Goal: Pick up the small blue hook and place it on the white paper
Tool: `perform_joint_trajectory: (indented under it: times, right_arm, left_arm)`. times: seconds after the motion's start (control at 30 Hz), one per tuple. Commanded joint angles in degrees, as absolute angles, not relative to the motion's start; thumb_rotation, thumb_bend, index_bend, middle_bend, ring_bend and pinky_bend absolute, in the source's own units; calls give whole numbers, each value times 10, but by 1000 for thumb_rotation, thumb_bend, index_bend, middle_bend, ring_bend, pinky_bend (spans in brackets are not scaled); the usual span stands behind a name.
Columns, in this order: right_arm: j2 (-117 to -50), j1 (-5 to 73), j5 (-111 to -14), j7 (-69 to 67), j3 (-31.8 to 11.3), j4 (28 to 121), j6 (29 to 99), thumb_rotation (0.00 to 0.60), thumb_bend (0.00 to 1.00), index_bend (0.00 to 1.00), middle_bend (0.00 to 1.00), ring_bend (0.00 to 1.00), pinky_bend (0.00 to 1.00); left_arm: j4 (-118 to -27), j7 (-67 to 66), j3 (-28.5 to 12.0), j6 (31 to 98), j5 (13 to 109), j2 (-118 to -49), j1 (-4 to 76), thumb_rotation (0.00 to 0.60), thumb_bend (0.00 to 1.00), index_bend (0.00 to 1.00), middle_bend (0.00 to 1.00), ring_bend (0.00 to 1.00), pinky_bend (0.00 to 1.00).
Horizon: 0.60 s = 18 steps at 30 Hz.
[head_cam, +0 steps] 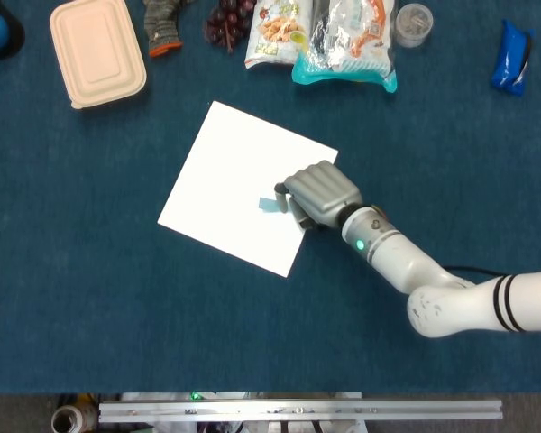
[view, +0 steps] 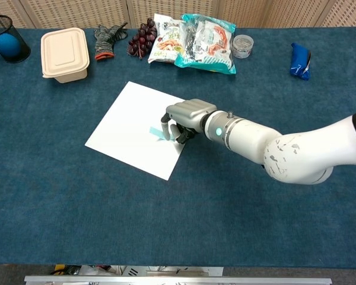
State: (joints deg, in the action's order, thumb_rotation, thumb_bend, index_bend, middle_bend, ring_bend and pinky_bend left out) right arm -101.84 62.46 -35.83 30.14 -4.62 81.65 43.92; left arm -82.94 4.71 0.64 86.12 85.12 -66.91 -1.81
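Blue hook (head_cam: 270, 204), small & pale, sits on the white paper (head_cam: 225, 171) toward its 4 o'clock side, so it's already over the target. Right hand (head_cam: 320, 192) is at the hook's 3 o'clock, knuckles up, fingers (view: 165, 124) curled down around the hook's near end. Whether they pinch it or only touch it, can't tell; contact is hidden under the hand in both views. My read: the hand is low w/ the hook down on the sheet b/c this is the set-down, and letting go is what's left. Left hand not seen in either view.

Surface: dark blue felt-like tablecloth (head_cam: 117, 307), paper lying flat, rotated diamond-wise. Along the 12 o'clock edge: beige lidded box (head_cam: 97, 50) at 11, grey glove (head_cam: 162, 23), dark grapes (head_cam: 227, 23), snack bags (head_cam: 329, 41), small round tin (head_cam: 413, 23), blue pouch (head_cam: 510, 56) at 1. Black mesh cup w/ a blue ball (view: 8, 43) far at 10. Chest view shows woven beige panels (view: 83, 10) behind the table.
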Motion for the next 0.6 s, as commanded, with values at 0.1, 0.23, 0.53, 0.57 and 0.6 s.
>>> perform_joint_trajectory:
  times: [0.1, 0.23, 0.53, 0.57, 0.6]
  right_arm:
    - [-1013, 619, -365, 299, -42, 823, 443, 600, 844, 466, 1000, 1000, 1000]
    - [-1013, 617, -363, 300, -39, 819, 442, 600, 845, 465, 1000, 1000, 1000]
    - [-1012, 614, -364, 297, -42, 817, 441, 600, 845, 465, 1000, 1000, 1000]
    - [-1012, 614, -363, 298, -42, 816, 441, 600, 845, 466, 1000, 1000, 1000]
    - [-1011, 614, -362, 299, -41, 816, 441, 600, 844, 465, 1000, 1000, 1000]
  left_arm:
    - [-830, 46, 6, 861, 854, -669, -16, 600, 357, 280, 272, 291, 186]
    - [-830, 45, 7, 860, 854, -670, -16, 600, 357, 281, 272, 291, 186]
    - [-830, 45, 7, 860, 852, -670, -17, 600, 357, 280, 272, 291, 186]
    - [-830, 45, 7, 860, 853, -670, -17, 600, 357, 280, 271, 291, 186]
    - [-830, 44, 6, 860, 853, -670, -17, 600, 357, 280, 271, 291, 186]
